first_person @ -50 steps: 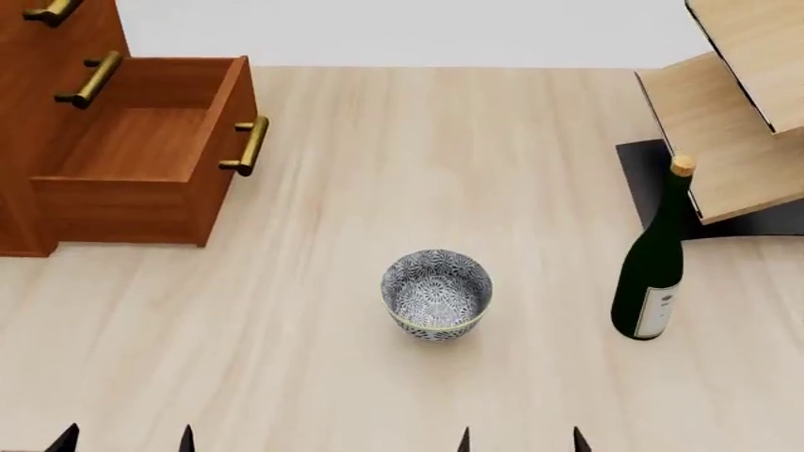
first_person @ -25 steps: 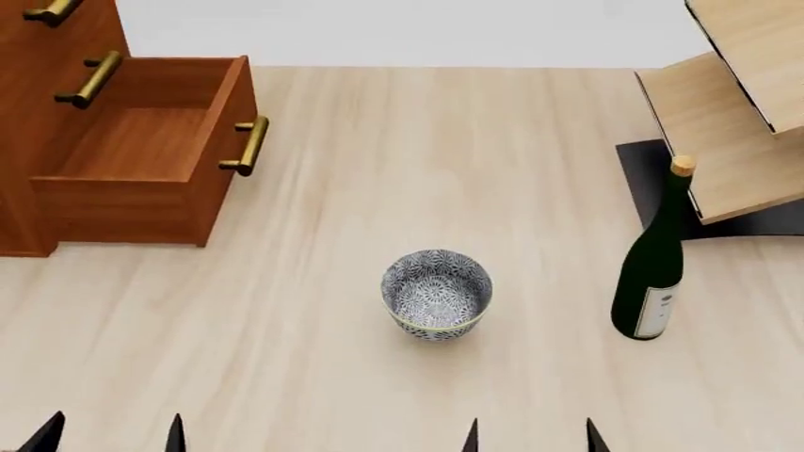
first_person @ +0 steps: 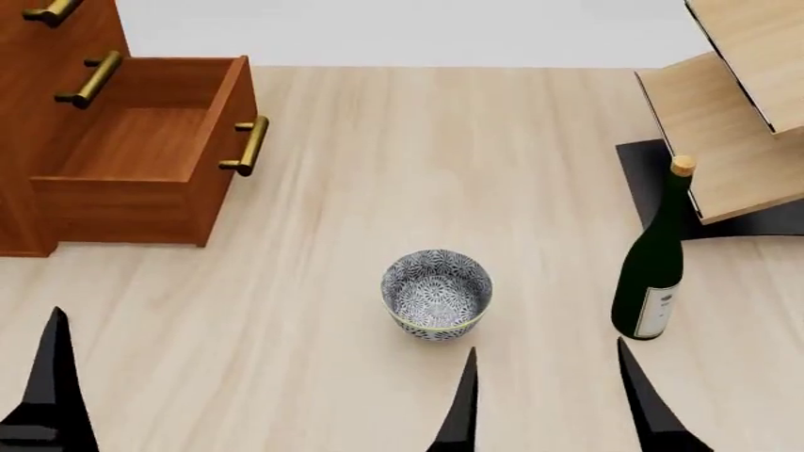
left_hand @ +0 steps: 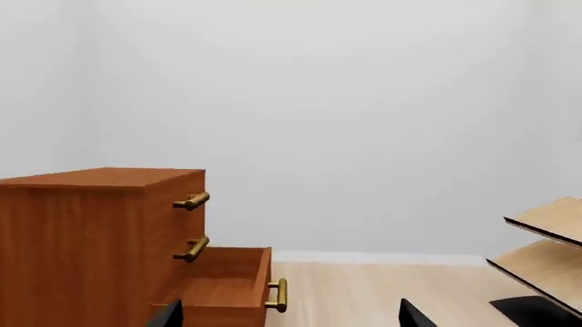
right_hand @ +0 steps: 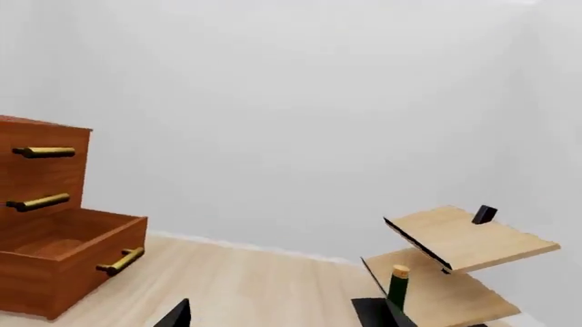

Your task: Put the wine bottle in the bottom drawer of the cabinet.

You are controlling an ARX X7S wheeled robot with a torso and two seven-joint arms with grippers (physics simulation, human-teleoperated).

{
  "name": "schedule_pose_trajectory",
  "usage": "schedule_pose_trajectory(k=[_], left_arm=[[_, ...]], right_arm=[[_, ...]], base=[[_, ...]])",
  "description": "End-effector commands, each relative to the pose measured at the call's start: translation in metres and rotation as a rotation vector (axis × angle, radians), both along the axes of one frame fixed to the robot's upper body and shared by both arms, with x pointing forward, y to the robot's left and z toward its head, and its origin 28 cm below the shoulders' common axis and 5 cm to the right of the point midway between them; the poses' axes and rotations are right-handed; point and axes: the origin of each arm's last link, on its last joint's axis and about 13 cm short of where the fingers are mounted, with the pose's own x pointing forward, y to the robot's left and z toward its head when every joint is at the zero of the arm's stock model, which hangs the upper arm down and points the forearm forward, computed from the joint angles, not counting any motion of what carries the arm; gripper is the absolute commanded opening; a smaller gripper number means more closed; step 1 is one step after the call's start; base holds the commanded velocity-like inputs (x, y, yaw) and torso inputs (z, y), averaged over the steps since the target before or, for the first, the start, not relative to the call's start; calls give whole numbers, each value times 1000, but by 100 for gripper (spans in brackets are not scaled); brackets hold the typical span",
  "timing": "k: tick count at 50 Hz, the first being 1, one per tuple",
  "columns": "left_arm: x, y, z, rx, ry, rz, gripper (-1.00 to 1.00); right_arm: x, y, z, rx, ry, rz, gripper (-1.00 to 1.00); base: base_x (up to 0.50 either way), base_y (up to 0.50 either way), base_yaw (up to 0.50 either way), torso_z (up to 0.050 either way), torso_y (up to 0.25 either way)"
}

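The wine bottle (first_person: 652, 268) stands upright on the light wood floor at the right, just in front of the rack; its cork and neck (right_hand: 396, 291) show in the right wrist view. The cabinet (first_person: 36, 104) is at the far left, and its bottom drawer (first_person: 138, 141) is pulled out and holds nothing. My right gripper (first_person: 551, 400) (right_hand: 289, 317) is open, near the front edge, between the bowl and the bottle and touching neither. My left gripper (left_hand: 291, 317) is open and faces the cabinet (left_hand: 91, 238); one of its fingers (first_person: 53, 381) shows at the front left.
A blue-patterned bowl (first_person: 436, 291) sits on the floor in the middle, left of the bottle. A light wooden rack (first_person: 735, 113) on a black base stands at the back right, right behind the bottle. A white wall closes the far side.
Both grippers have come up and forward into the head view from its bottom edge. The right one has shifted slightly right toward the bottle. Bottle, bowl and drawer have not moved.
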Motion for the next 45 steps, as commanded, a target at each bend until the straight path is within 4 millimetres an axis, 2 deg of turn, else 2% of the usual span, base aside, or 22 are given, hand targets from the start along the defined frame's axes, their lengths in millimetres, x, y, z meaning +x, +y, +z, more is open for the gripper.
schedule_pose_trajectory(k=[1,31,38,45], left_arm=[[-33,0,29,-1,-36,-15,100],[-40,-2,34,0,-65,-22,100],[-41,-2,34,-7,-69,-27,100],[-39,-3,32,-13,-57,-31,100]], right_arm=[[-17,0,24,-46,-75,-15,100],[-27,6,32,-66,-104,10,100],[-22,5,26,-55,-80,15,100],[-22,5,25,-50,-73,18,100]], base=[[0,0,0,0,0],[0,0,0,0,0],[0,0,0,0,0],[0,327,0,0,0]])
